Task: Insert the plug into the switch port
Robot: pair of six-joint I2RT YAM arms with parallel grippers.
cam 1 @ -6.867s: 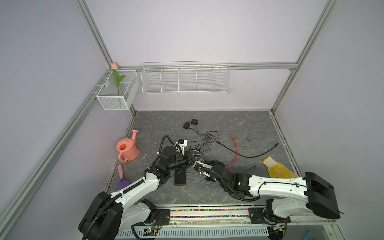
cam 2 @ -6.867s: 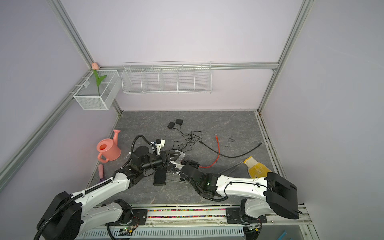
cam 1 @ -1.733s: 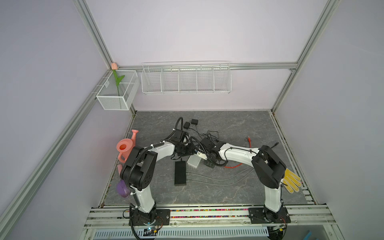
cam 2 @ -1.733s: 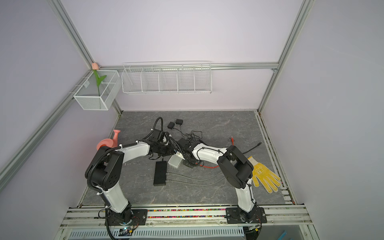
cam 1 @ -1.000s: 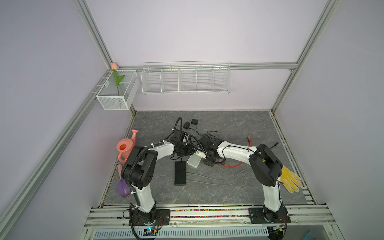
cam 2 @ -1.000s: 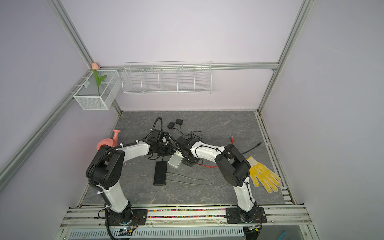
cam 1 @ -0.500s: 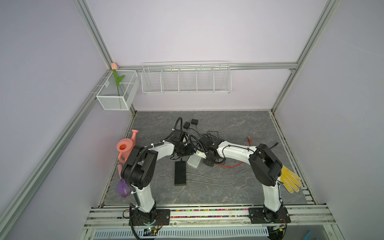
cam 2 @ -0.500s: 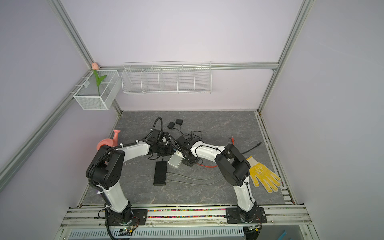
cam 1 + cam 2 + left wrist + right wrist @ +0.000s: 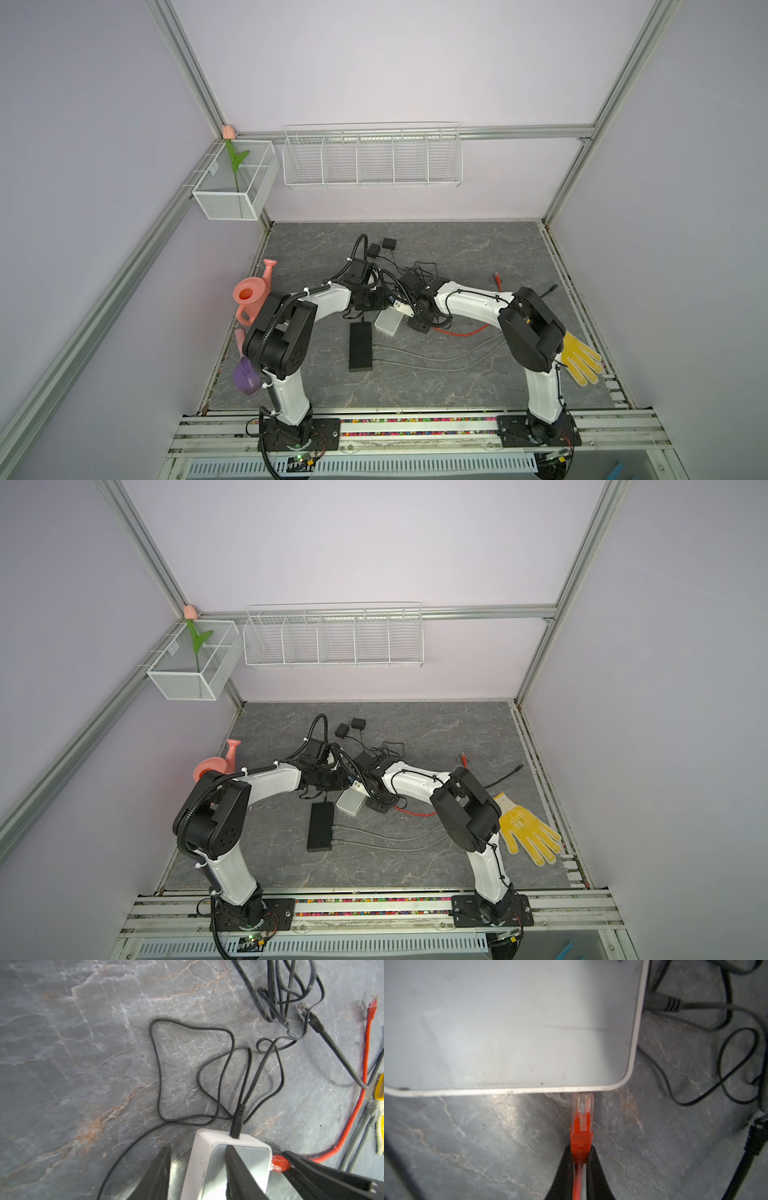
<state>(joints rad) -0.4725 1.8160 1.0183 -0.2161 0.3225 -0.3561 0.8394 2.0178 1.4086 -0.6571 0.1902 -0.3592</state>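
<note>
At the left edge of the surface (image 9: 415,386) a pink watering can (image 9: 249,293) stands close to the elbow of my left arm, so there is little room on that side. My left end effector (image 9: 197,1147) is partly open at the white switch (image 9: 508,1022). One finger (image 9: 239,1172) lies across its grey top and the other stands off its side edge, with a strip of bare stone between. Whether the finger presses down, I cannot tell. A black power cord (image 9: 235,1126) is plugged into another side of the switch, and its loops lie loose beyond. A flat black box (image 9: 360,347) lies just beside the switch.

At the edge that faces my right arm sits the orange plug (image 9: 581,1118). Its clear tip meets the rim, but whether it is fully in the port is hidden. My right end effector (image 9: 580,1151) is closed on the plug's orange boot. The orange cable (image 9: 365,1053) trails away across the stone. Near the right edge lies a yellow glove (image 9: 582,363). The front part of the surface is not bare.
</note>
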